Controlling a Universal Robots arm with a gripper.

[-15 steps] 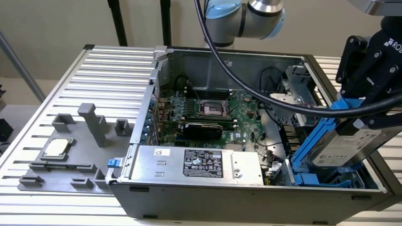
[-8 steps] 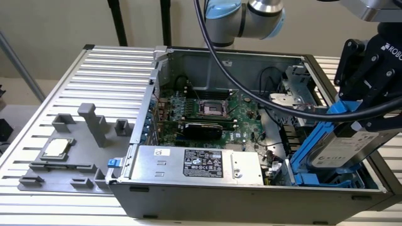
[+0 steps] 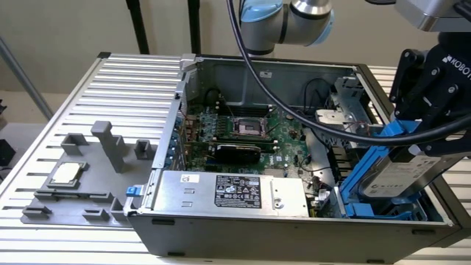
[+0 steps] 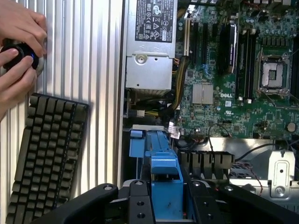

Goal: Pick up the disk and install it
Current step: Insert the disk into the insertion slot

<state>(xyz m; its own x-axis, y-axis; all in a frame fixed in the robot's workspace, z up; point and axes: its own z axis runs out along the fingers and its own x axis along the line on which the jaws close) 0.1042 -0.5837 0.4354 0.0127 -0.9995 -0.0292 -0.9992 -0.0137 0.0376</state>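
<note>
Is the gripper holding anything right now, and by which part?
Yes: the gripper holds the disk by its upper end, clamped on the blue carrier, tilted over the open computer case.

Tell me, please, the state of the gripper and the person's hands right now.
Gripper: closed on the disk.
Person's hands: around a dark knob.

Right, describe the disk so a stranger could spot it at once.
Find the open computer case; at its end on the exterior view's right, the black claw grips the disk, tilted. It is a flat grey slab with a white label in a blue frame, unlike the bigger, frameless silver power-supply box.
</note>
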